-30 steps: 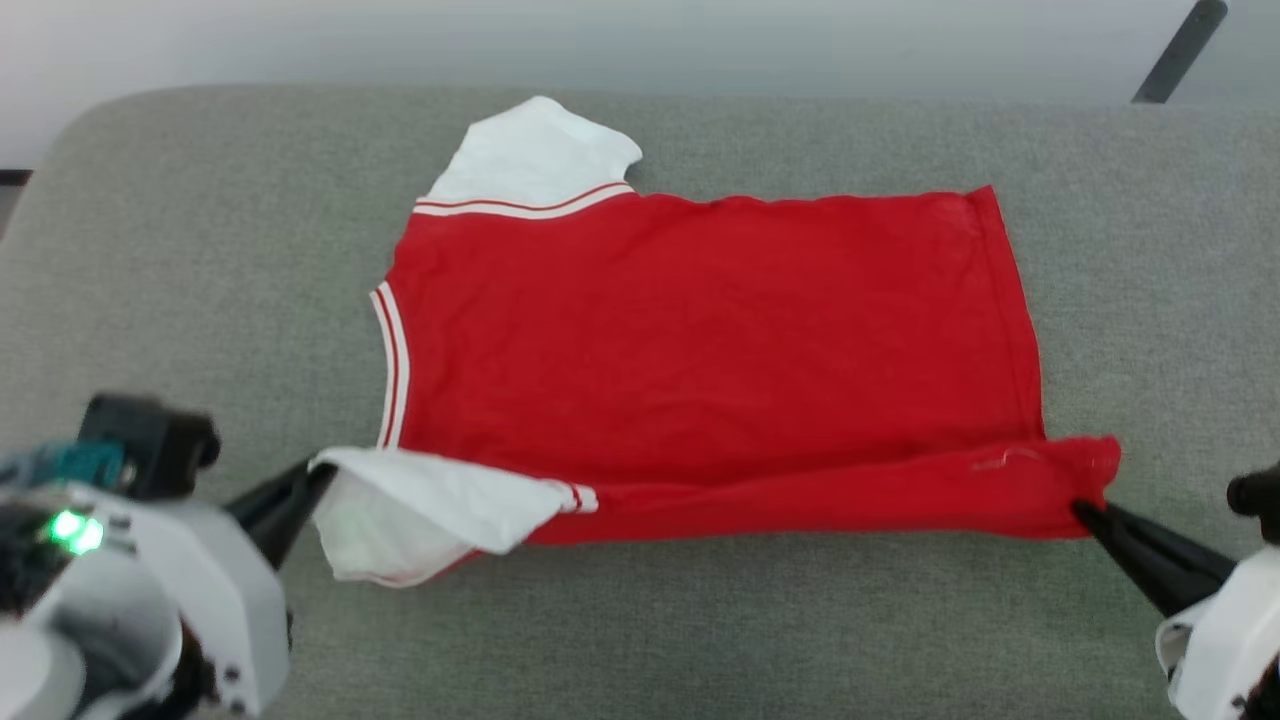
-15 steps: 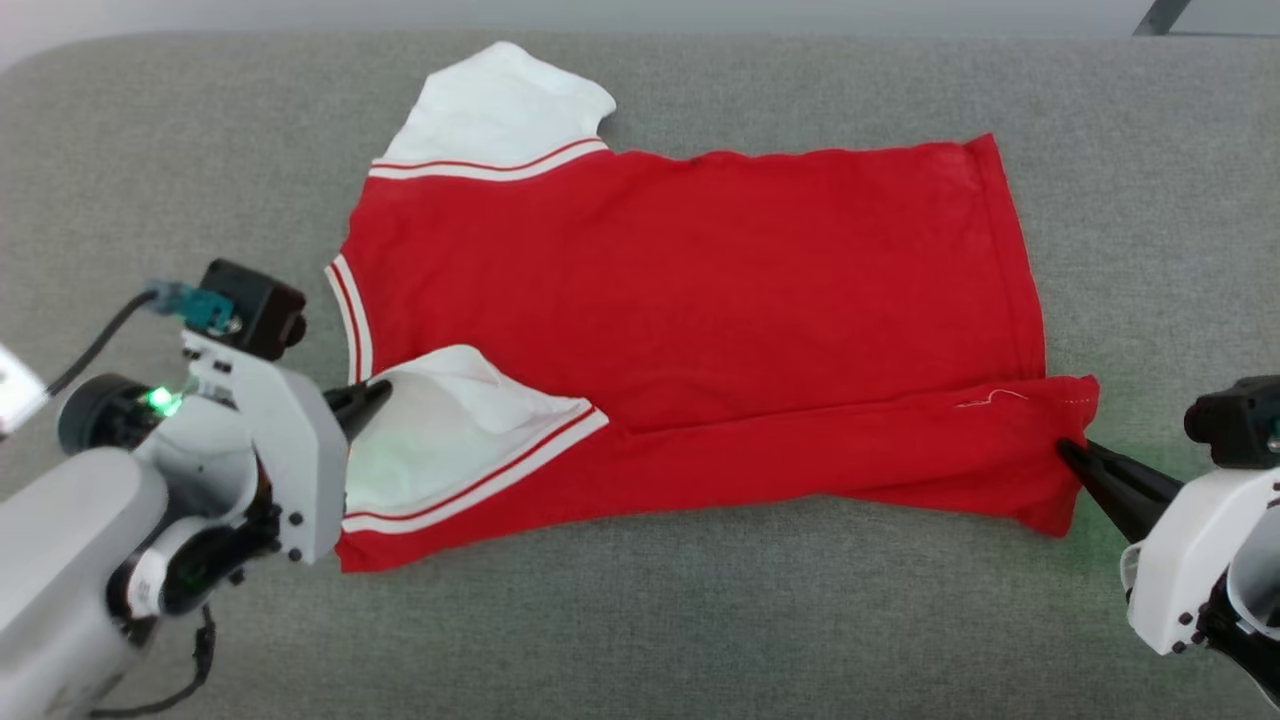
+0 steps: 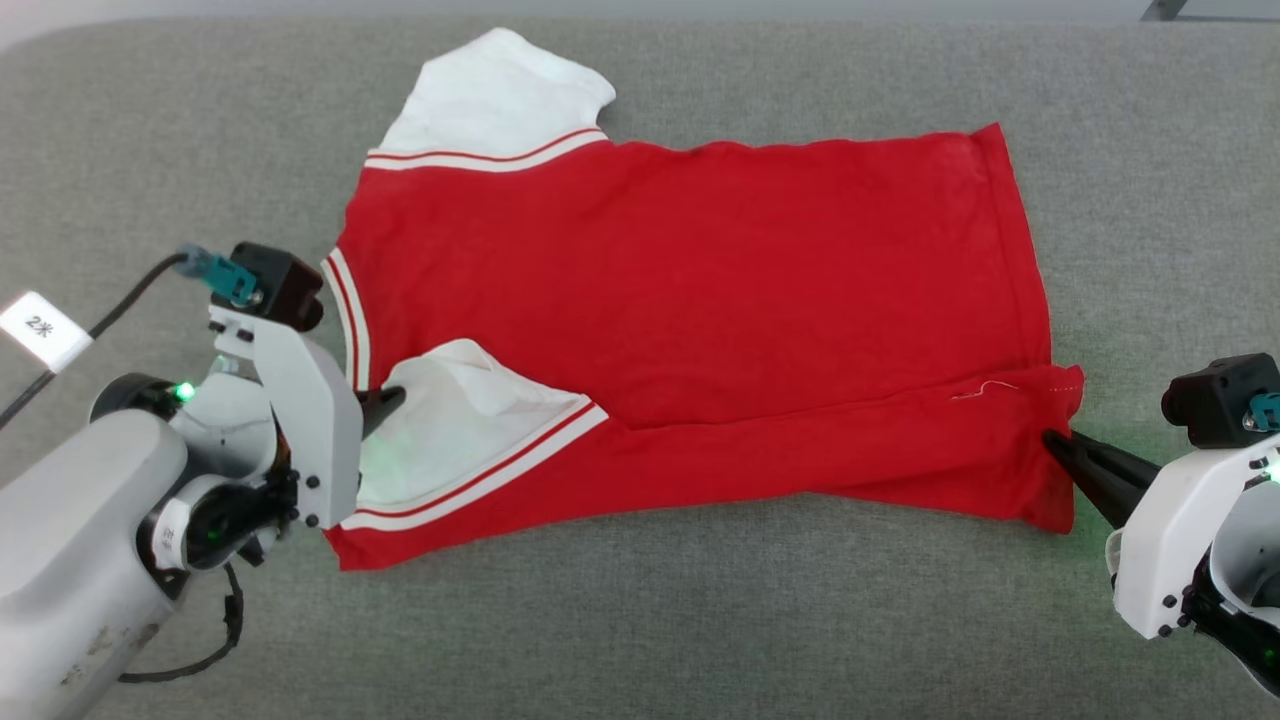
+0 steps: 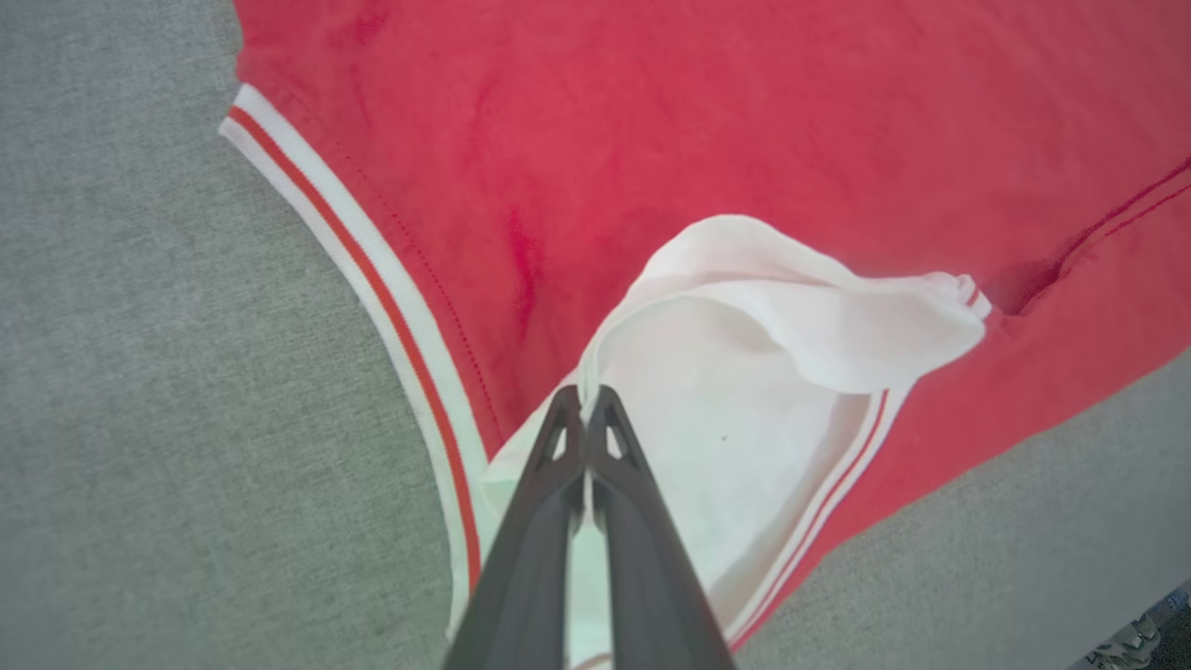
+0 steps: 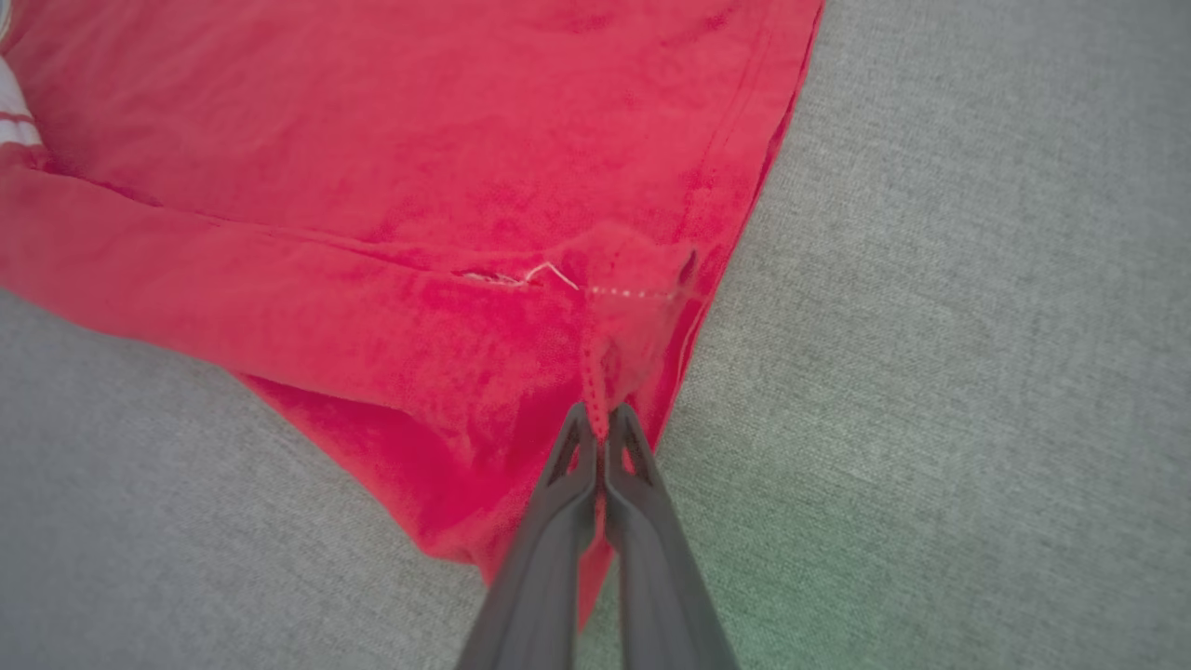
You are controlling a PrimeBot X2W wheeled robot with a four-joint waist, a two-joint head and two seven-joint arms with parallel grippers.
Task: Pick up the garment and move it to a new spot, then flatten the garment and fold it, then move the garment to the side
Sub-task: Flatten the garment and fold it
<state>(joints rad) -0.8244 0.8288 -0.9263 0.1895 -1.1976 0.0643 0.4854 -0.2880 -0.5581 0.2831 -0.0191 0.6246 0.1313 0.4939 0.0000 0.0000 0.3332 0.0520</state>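
Garment [image 3: 700, 300] lying flat, left jaws pinching white sleeve [image 3: 450, 425], right jaws pinching hem corner [image 3: 1050, 415]

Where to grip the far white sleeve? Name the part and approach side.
Pinch the far white sleeve at its free cuff edge, coming in low from the far side over the grey surface. It lies flat, pointing away from the red body of the garment; its striped seam side is sewn on, so only the outer edge likely lifts.
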